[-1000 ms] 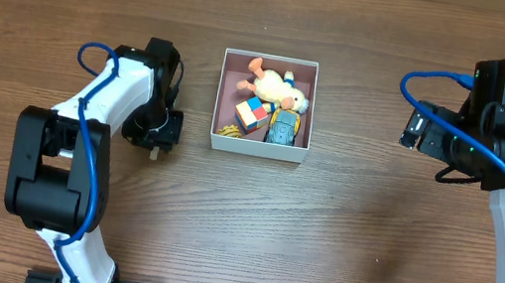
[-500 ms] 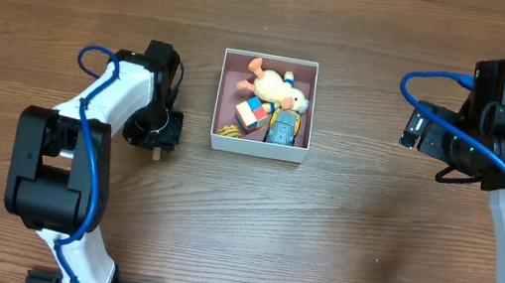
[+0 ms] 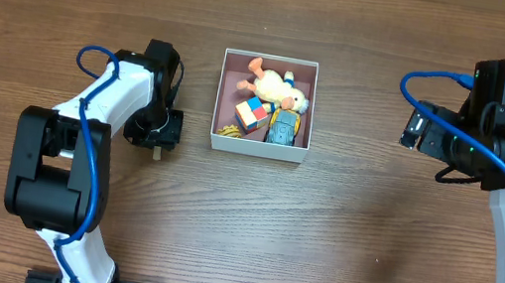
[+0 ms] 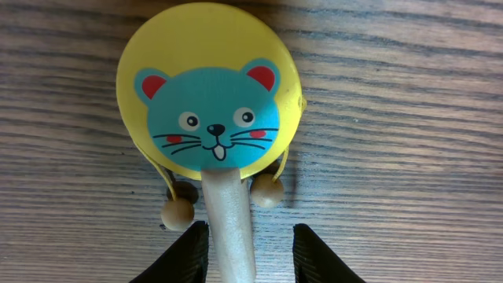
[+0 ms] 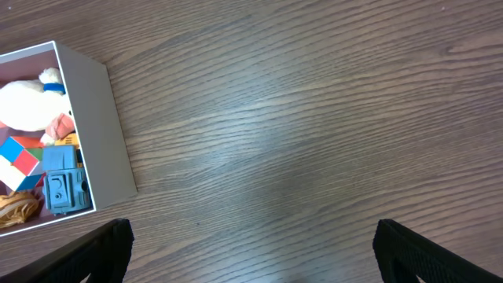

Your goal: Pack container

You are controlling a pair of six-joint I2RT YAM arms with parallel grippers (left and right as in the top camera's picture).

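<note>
Yellow cat-face rattle (image 4: 211, 94) lies left of the container (image 3: 258, 148), left gripper (image 4: 250, 237) loosely straddling its wooden handle, jaws not clamped, while right gripper (image 5: 251, 236), right of container, gapes wide and empty.

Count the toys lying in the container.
4 in the container: plush duck at the far side, colored cube near left, blue toy near right, yellow tangle in the near-left corner. More may hide underneath.

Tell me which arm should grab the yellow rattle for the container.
Left. The left hand straddles the rattle at its wooden handle, jaws not yet closed on it. The right hand hangs open over the table, on the container's other side.
</note>
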